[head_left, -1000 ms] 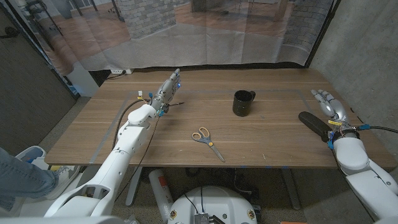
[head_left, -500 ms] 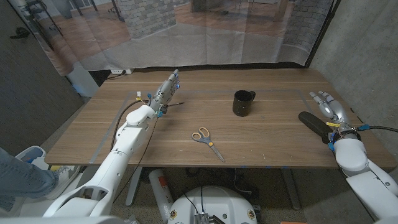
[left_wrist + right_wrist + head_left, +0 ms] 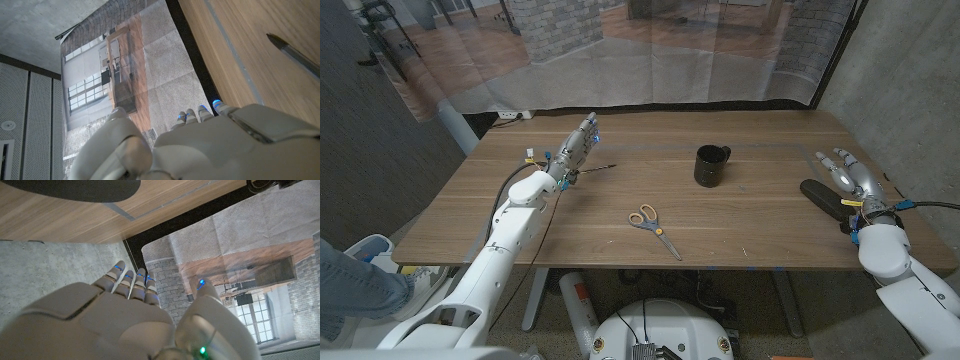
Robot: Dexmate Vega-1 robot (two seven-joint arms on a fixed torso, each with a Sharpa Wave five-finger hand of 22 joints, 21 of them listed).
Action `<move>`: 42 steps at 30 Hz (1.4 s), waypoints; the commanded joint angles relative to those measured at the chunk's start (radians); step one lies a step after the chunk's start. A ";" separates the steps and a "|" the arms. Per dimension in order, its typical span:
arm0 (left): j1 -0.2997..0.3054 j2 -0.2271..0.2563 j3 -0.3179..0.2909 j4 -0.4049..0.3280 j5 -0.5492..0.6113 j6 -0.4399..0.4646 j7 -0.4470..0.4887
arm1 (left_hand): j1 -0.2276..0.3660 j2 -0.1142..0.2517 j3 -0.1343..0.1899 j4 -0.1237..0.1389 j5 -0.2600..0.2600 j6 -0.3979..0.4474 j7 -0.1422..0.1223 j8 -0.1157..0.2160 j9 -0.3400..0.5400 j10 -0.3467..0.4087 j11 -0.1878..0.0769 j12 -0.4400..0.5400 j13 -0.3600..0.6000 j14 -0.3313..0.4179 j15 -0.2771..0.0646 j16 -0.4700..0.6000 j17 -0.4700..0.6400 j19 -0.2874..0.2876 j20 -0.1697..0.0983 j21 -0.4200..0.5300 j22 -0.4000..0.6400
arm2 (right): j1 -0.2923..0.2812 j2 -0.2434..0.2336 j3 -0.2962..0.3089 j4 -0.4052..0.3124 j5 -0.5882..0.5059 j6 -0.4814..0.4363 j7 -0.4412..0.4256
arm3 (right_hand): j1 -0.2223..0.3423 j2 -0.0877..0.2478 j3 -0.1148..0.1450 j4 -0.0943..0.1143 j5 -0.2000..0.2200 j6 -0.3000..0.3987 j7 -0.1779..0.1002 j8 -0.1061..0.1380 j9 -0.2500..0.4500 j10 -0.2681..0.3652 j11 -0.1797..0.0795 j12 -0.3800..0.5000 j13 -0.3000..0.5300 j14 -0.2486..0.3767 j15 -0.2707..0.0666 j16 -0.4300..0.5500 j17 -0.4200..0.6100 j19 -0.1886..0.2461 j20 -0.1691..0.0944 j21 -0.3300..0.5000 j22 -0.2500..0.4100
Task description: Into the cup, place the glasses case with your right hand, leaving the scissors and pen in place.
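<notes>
the glasses case (image 3: pixel 823 200), a dark matte oblong with rounded ends, lies flat near the wooden table's (image 3: pixel 740 225) right edge, its long axis running from far-left to near-right. the right hand (image 3: pixel 850 172) hovers just beside it, fingers apart and holding nothing. the glossy black cup (image 3: pixel 710 165) stands upright mid-table. orange-handled scissors (image 3: pixel 651 224) lie nearer the front. the left hand (image 3: pixel 577 146) is empty, fingers extended, by the slim pen (image 3: pixel 595 167).

Scissors (image 3: pixel 653 223) lie nearer the front than the pen (image 3: pixel 597 166) and cup (image 3: pixel 709 166).

Bare table (image 3: pixel 770 215) lies between glasses case (image 3: pixel 823 200) and cup (image 3: pixel 710 166).
</notes>
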 commanded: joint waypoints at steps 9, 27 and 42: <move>0.000 0.050 -0.045 0.045 -0.043 -0.019 -0.074 | 0.011 0.002 -0.006 0.000 -0.002 -0.001 -0.003 0.000 0.003 -0.001 -0.001 0.003 0.003 -0.048 0.001 0.002 0.004 -0.045 -0.013 0.007 0.003 | 0.001 -0.009 -0.023 -0.026 -0.083 -0.075 0.008 | 0.018 -0.005 0.000 -0.007 0.007 0.001 -0.006 0.003 0.003 -0.001 -0.007 0.004 0.003 0.008 -0.002 0.001 0.004 0.005 -0.024 -0.008 0.004; -0.025 0.048 -0.035 0.068 -0.034 -0.021 -0.085 | 0.013 0.004 -0.008 0.000 -0.003 0.000 -0.003 0.000 0.003 -0.002 -0.001 0.002 0.003 -0.049 0.001 0.002 0.004 -0.046 -0.013 0.007 0.003 | 0.006 -0.049 -0.055 -0.037 -0.170 -0.180 0.024 | 0.027 -0.011 -0.001 -0.014 0.007 0.000 -0.009 0.002 0.004 -0.003 -0.006 0.003 0.003 0.009 -0.002 0.000 0.003 0.005 -0.021 -0.015 0.004; -0.032 0.025 -0.013 0.062 -0.014 -0.021 -0.058 | 0.014 0.006 -0.011 0.000 -0.004 0.001 -0.003 0.000 0.003 0.000 -0.002 0.003 0.003 -0.048 0.001 0.002 0.004 -0.046 -0.012 0.007 0.003 | -0.002 -0.073 -0.065 -0.043 -0.212 -0.238 0.035 | 0.035 -0.014 -0.002 -0.020 0.008 -0.001 -0.010 0.002 0.004 -0.001 -0.007 0.004 0.003 0.016 -0.003 0.002 0.003 0.008 -0.019 -0.019 0.004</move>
